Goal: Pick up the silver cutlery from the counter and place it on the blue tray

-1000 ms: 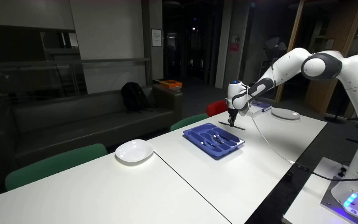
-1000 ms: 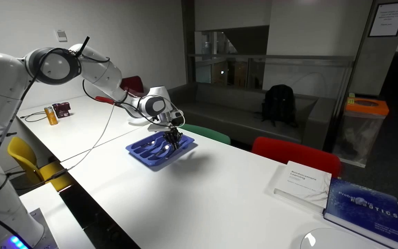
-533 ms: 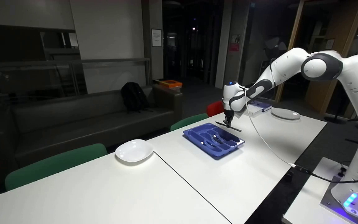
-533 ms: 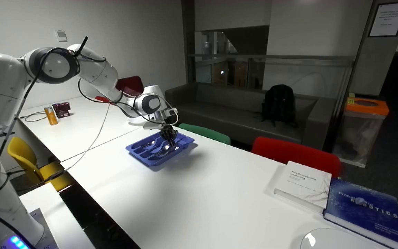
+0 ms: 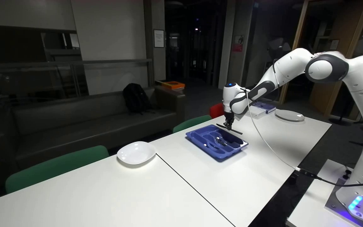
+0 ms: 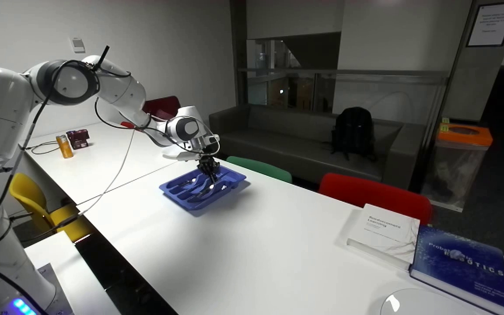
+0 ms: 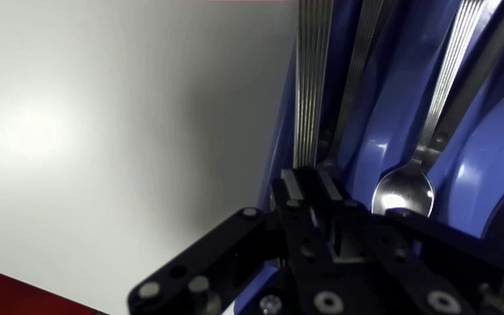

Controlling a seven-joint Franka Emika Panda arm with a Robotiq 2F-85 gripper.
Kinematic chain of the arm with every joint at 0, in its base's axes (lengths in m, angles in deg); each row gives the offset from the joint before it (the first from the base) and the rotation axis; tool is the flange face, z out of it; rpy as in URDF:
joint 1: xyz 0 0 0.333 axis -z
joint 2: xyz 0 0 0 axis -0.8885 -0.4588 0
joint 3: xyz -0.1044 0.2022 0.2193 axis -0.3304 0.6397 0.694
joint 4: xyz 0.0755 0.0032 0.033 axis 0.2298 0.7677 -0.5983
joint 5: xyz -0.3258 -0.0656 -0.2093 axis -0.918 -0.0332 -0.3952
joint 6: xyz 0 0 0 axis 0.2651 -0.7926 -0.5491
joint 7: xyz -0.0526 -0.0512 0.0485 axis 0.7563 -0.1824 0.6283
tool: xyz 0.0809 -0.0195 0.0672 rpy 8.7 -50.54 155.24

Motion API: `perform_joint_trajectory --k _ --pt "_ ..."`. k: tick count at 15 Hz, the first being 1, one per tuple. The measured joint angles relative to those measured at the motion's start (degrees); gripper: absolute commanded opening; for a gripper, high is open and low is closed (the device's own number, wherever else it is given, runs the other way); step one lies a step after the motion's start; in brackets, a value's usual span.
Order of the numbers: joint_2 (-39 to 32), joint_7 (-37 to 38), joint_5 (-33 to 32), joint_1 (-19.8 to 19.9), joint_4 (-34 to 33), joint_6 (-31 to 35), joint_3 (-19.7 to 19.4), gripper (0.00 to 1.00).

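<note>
My gripper (image 7: 311, 181) clenched on a ribbed-handled silver utensil (image 7: 311, 87), its far end blocked from the wrist view. I hold it above an edge of the blue cutlery tray (image 5: 203, 148), itself on the white table (image 5: 232, 183); in the tray a silver spoon (image 7: 436, 105) lies in a compartment, a dark-handled utensil (image 7: 478, 73) just beside it.

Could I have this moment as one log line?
gripper: shut on silver utensil; place: over edge of blue tray; spoon: in blue tray
</note>
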Motion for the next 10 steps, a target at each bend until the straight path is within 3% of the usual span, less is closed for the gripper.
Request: perform_joint_trajectory --k 7,8,10 --pt "0.0 -3.6 0.1 0.1 -0.8 -3.4 1.7 0.03" --pt "0.0 -4.2 0.1 0.2 -0.8 -3.4 1.8 0.13" --pt "-0.1 -4.1 0.1 0.2 -0.8 -3.4 1.8 0.13"
